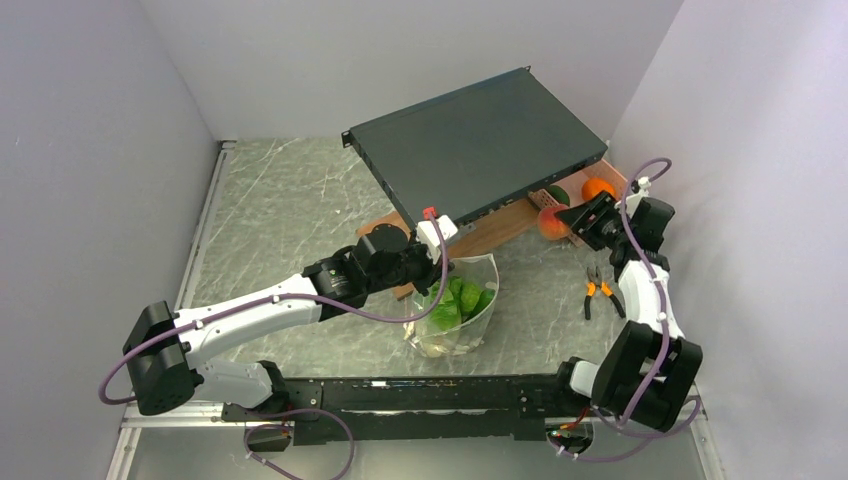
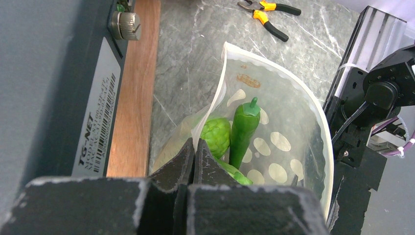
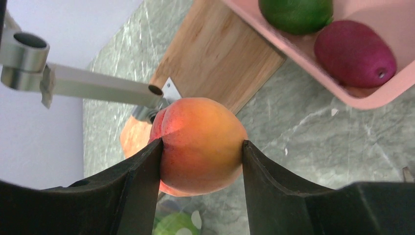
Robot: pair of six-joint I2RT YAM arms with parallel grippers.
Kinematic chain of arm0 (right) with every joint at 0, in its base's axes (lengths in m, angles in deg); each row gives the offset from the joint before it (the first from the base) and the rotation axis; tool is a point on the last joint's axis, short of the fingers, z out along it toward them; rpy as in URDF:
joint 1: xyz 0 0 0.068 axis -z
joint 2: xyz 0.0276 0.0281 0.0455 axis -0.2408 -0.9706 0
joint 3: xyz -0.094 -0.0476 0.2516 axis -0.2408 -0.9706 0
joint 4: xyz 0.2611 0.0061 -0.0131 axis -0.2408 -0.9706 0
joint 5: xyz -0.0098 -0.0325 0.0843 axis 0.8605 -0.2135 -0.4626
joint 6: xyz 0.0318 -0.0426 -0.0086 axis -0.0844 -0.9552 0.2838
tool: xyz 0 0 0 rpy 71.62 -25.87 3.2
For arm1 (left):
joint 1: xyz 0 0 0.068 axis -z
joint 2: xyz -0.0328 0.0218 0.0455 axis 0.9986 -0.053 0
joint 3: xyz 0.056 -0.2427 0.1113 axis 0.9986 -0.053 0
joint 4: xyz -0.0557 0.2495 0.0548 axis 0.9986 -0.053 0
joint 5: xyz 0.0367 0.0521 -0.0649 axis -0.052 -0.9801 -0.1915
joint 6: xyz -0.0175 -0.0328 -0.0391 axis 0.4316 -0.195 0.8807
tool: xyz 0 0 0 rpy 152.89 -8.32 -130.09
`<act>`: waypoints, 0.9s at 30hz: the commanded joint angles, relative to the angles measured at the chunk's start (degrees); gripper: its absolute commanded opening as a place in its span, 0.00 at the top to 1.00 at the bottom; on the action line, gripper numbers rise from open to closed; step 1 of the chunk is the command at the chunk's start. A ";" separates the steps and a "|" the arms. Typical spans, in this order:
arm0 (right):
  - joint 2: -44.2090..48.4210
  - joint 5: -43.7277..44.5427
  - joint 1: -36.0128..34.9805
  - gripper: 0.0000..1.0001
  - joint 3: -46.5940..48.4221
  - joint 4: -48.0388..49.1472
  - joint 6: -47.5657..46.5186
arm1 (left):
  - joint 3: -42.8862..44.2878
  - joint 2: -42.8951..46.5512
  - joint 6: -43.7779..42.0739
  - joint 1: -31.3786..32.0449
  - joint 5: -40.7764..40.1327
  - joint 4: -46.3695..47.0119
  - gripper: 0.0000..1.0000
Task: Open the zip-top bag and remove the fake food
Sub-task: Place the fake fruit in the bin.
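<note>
I see the zip-top bag [image 1: 487, 272] centre frame, clear, mouth gaping; green pepper [image 2: 243, 129] and leafy greens [image 2: 215, 134] inside; the peach [image 1: 552, 222] is outside it, upper right.

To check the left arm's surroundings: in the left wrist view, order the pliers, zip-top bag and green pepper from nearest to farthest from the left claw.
1. zip-top bag, edge pinched in the left claw.
2. green pepper, inside the bag.
3. pliers, far off on the table.
</note>
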 commanded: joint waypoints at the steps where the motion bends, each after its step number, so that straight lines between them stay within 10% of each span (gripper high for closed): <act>1: -3.26 4.45 0.23 1.00 4.98 4.56 2.87 | 1.43 -1.46 -0.71 -0.22 0.97 -0.38 1.00; 27: -15.75 18.29 -0.06 0.90 15.26 13.37 7.35 | 3.15 -3.40 0.08 -0.19 0.56 -0.54 1.00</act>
